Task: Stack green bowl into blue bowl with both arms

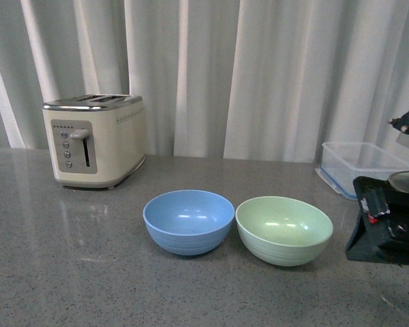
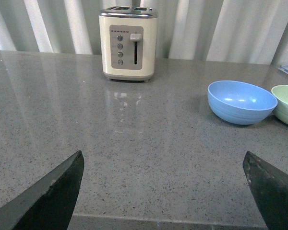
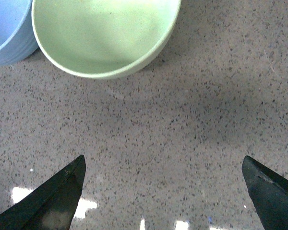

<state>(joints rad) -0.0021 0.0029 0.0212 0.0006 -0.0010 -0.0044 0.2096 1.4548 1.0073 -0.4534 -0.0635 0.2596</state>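
Note:
The blue bowl (image 1: 189, 221) and the green bowl (image 1: 283, 229) stand upright side by side on the grey counter, nearly touching, green on the right. Both are empty. The right arm (image 1: 387, 221) shows at the right edge, beside the green bowl. My right gripper (image 3: 163, 165) is open over bare counter, a short way from the green bowl (image 3: 103, 36), with the blue bowl (image 3: 7, 31) at the corner. My left gripper (image 2: 163, 163) is open over bare counter near the table's edge, far from the blue bowl (image 2: 241, 101) and the green bowl (image 2: 287, 104). The left arm is out of the front view.
A cream toaster (image 1: 97, 139) stands at the back left of the counter (image 1: 88, 272). A clear plastic container (image 1: 361, 163) sits at the back right, behind the right arm. White curtains hang behind the counter.

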